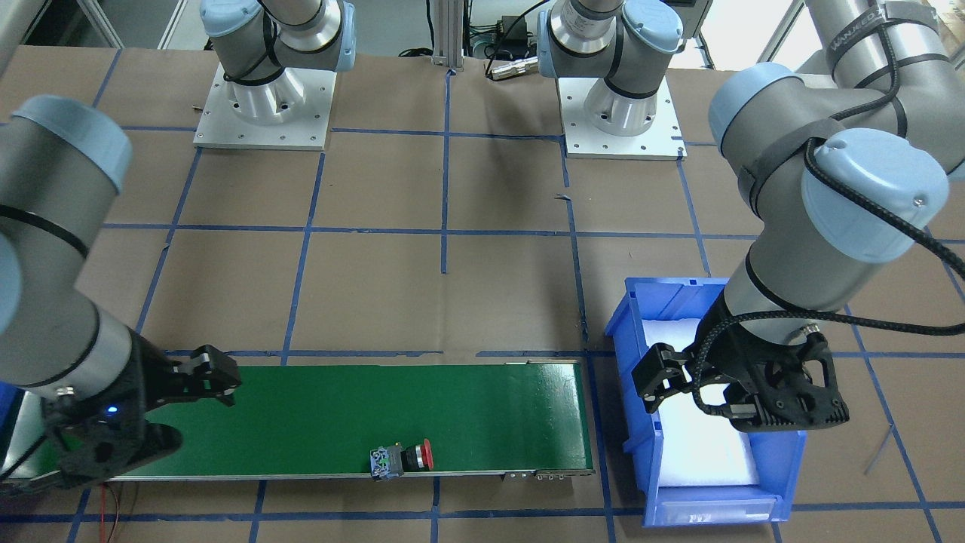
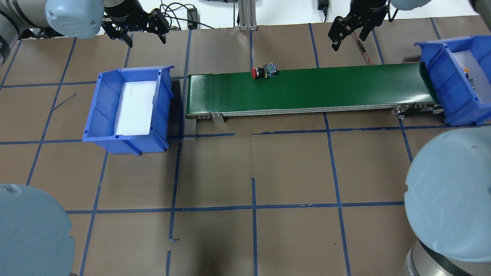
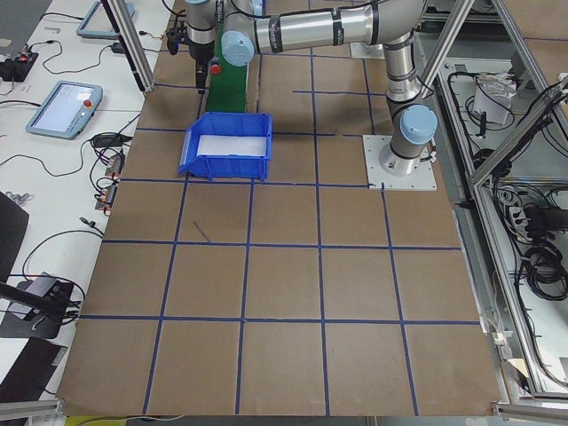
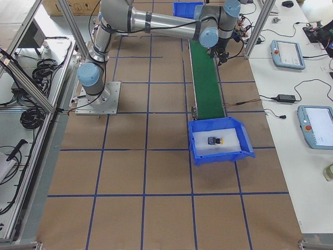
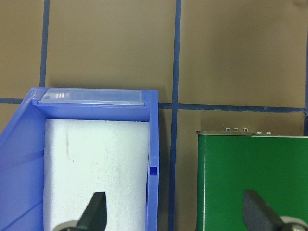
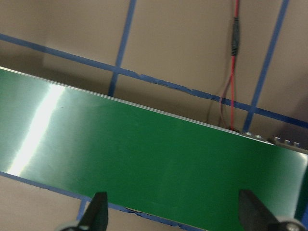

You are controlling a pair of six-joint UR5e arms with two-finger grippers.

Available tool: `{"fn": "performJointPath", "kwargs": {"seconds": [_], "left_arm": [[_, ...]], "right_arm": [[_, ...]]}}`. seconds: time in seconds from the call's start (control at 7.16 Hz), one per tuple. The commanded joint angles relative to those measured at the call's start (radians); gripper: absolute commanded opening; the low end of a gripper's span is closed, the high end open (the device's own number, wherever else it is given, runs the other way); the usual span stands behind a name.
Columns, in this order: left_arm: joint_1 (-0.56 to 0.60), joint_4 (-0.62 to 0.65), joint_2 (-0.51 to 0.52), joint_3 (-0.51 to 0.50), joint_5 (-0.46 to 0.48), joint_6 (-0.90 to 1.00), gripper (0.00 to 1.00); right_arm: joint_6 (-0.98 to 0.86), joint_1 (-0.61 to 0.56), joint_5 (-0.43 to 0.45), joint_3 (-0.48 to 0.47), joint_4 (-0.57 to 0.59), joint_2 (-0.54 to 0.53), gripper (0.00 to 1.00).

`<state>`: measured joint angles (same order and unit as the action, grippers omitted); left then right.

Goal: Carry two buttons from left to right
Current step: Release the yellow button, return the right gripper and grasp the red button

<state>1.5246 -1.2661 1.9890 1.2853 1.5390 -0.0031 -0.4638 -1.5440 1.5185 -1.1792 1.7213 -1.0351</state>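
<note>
At the left, the left gripper point(image 2: 145, 33) hangs with its fingers point(image 5: 96, 212) spread wide and nothing between them; the wrist camera shows one fingertip over the white foam pad point(image 2: 135, 107) and the other over the near end of the green conveyor belt point(image 2: 326, 86). The pad lines the left blue bin point(image 2: 105, 111), which stands just beside that end of the belt on the brown table point(image 2: 253, 165) marked with blue tape. The red-capped button point(image 2: 264, 71) lies on its side at the belt's far edge, left of the belt's middle, cap pointing toward the left bin. Further right, the right gripper point(image 2: 348, 36) hovers above the belt's far edge, fingers point(image 6: 97, 211) parted and empty. At the belt's right end sits the right blue bin point(image 2: 441, 76), and the yellow-capped button point(image 4: 214, 140) lies on the foam inside it.
</note>
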Motion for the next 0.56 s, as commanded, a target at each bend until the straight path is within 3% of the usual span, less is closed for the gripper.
{"fn": "performJointPath", "kwargs": {"seconds": [0.0, 0.42], "left_arm": [[-0.001, 0.002, 0.002, -0.003, -0.005, 0.0, 1.0], [-0.001, 0.002, -0.001, -0.003, 0.001, 0.0, 1.0]], "right_arm": [[0.064, -0.091, 0.0, -0.008, 0.087, 0.068, 0.95], [0.47, -0.14, -0.006, -0.004, 0.176, 0.134, 0.96]]}}
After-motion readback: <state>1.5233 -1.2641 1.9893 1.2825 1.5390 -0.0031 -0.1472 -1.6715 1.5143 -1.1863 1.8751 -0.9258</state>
